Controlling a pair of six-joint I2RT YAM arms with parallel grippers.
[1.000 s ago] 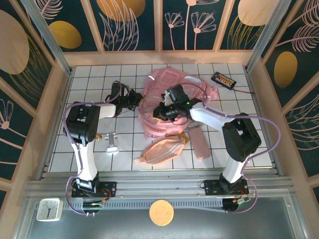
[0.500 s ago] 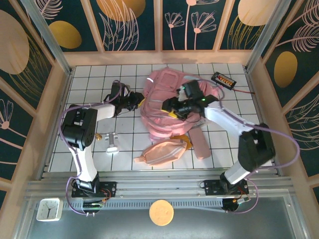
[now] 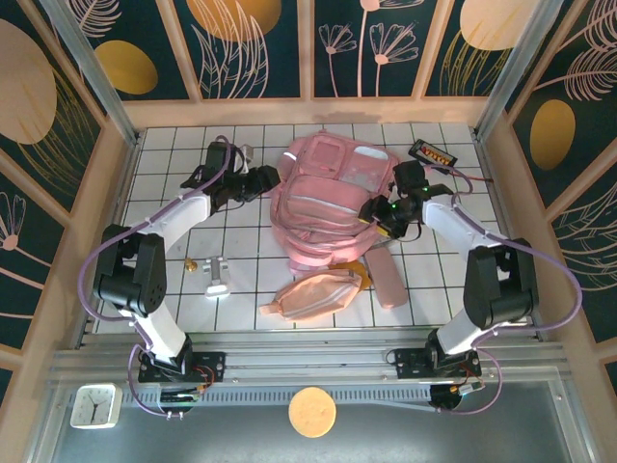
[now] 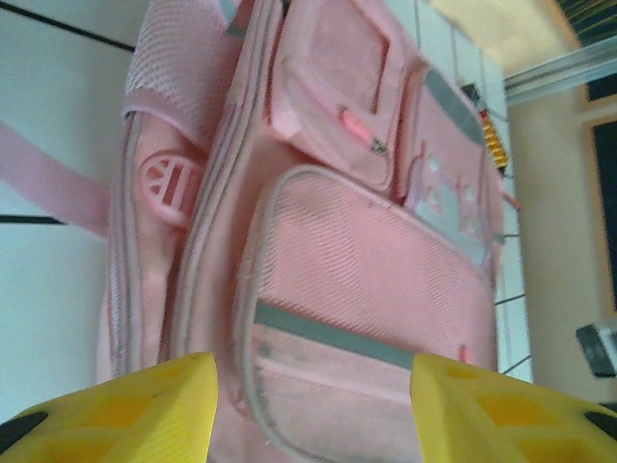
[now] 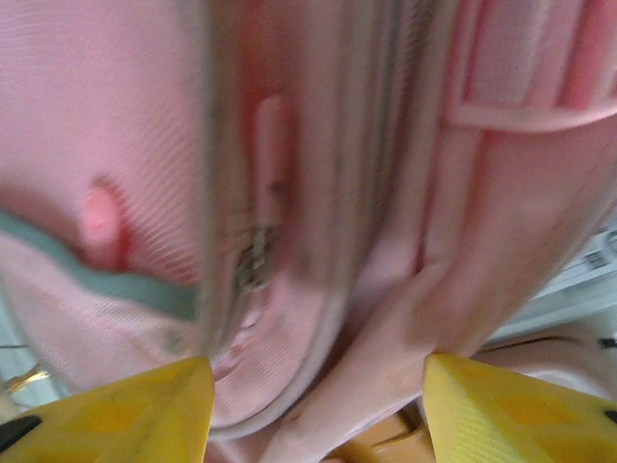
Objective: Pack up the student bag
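Student bag (image 4: 366, 289) soft pink woven cloth, mesh side pocket, glossy pale panels, matt yellow plastic fingertips (image 4: 125, 405).

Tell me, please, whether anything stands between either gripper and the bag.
Nothing visible does: the left gripper sits open right beside the bag on its left, the right gripper open on its right, each facing its fabric.

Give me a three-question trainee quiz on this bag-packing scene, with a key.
1. True or false: the student bag lies between the left gripper and the right gripper.
2. Which item lies between the bag and the arm bases? A) peach pouch B) black device C) a book
3. Fill in: both grippers are ____.
Key: 1 true; 2 A; 3 open.
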